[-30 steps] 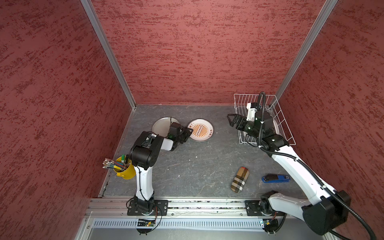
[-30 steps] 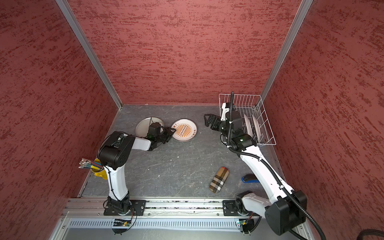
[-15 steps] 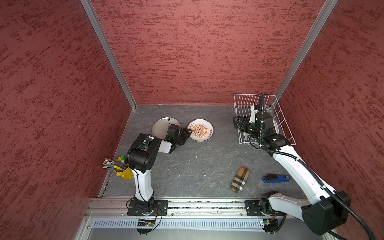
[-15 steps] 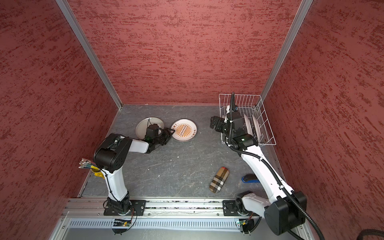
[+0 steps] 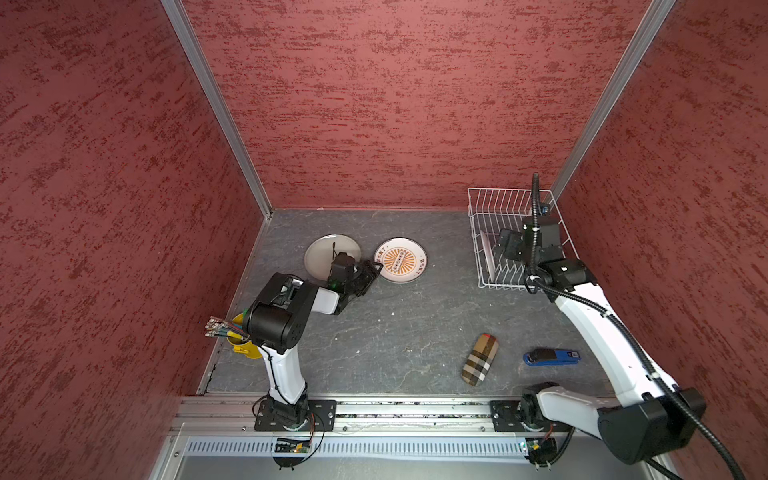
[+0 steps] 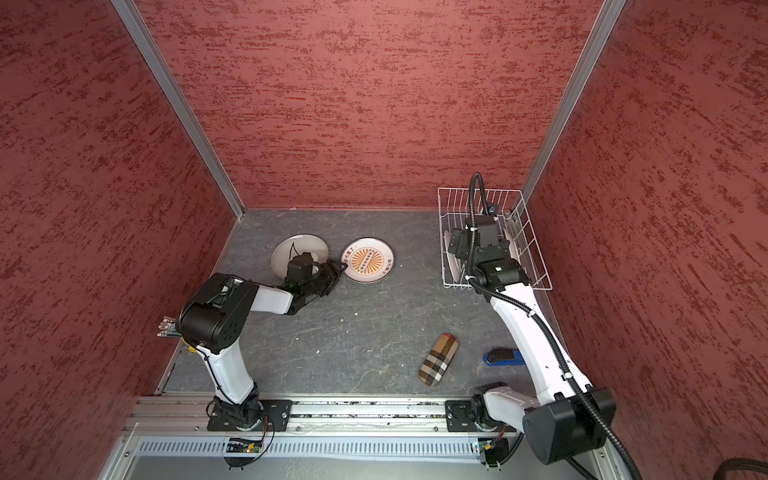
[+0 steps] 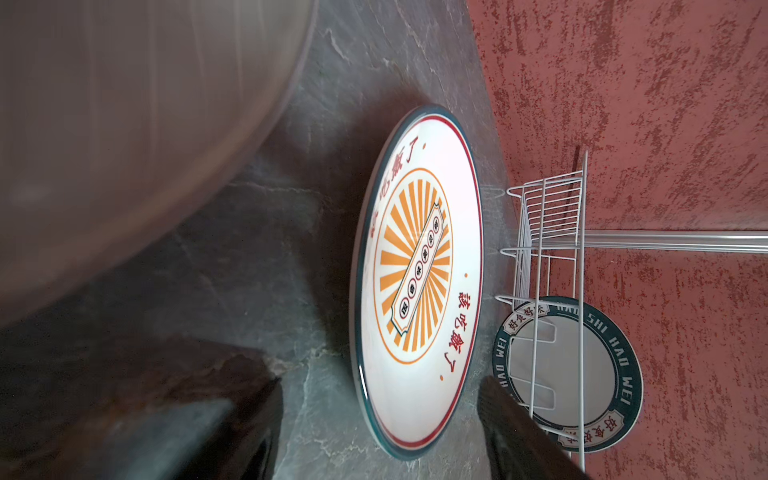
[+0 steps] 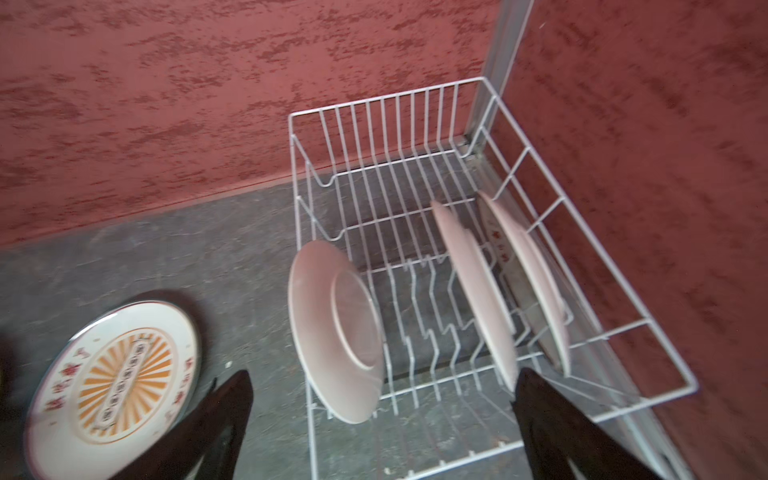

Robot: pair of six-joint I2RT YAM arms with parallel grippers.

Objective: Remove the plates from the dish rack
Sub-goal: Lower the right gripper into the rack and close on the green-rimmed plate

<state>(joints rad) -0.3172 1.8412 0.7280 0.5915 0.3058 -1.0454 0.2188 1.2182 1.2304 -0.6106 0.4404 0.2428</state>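
Observation:
A white plate with an orange sunburst centre lies flat on the table, and a plain pale grey plate lies to its left. My left gripper is low at the sunburst plate's near rim; its jaws are open and touch nothing. The dish rack stands in the back right corner. Three plates stand upright in it: one at the left end, two at the right. My right gripper hovers open over the rack's front, holding nothing.
A yellow cup of pens stands by the left wall. A plaid case and a blue stapler lie at the front right. Red walls close in behind and to the right of the rack.
My left gripper has opened, let go of the sunburst plate and drawn back a little. My right gripper has swung right, from left of the rack to over it.

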